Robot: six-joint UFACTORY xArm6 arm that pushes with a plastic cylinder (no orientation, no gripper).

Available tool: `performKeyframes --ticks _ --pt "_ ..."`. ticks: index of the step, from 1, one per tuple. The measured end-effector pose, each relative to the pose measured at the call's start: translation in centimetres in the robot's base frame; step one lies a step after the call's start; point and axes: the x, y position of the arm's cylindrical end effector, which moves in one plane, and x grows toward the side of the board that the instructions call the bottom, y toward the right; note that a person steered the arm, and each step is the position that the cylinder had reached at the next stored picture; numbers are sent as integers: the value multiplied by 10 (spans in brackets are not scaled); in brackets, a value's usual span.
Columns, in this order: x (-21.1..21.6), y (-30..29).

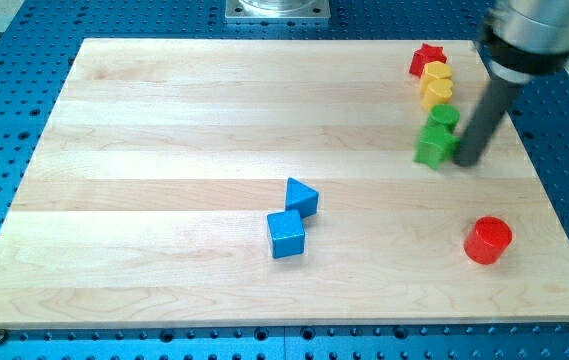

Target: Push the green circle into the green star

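The green circle (pixel 445 117) sits at the view's upper right, touching the green star (pixel 433 146) just below it. My tip (pixel 466 161) rests on the board right beside the green star's right edge, a little below and right of the green circle. The dark rod rises up and to the right from it.
A red star (pixel 427 58), a yellow block (pixel 438 72) and another yellow block (pixel 437 93) form a column above the green circle. A red cylinder (pixel 488 240) stands at the lower right. A blue triangle (pixel 302 196) and blue cube (pixel 286 234) sit mid-board. The wooden board (pixel 164 150) lies on a blue perforated table.
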Motion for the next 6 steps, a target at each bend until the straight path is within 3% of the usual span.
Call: performKeyframes --ticks 1,2,4,5,6 --pt "-19 -88" --pt "-10 -117" --pt "-9 45" --pt "-45 75" --pt "-62 7"
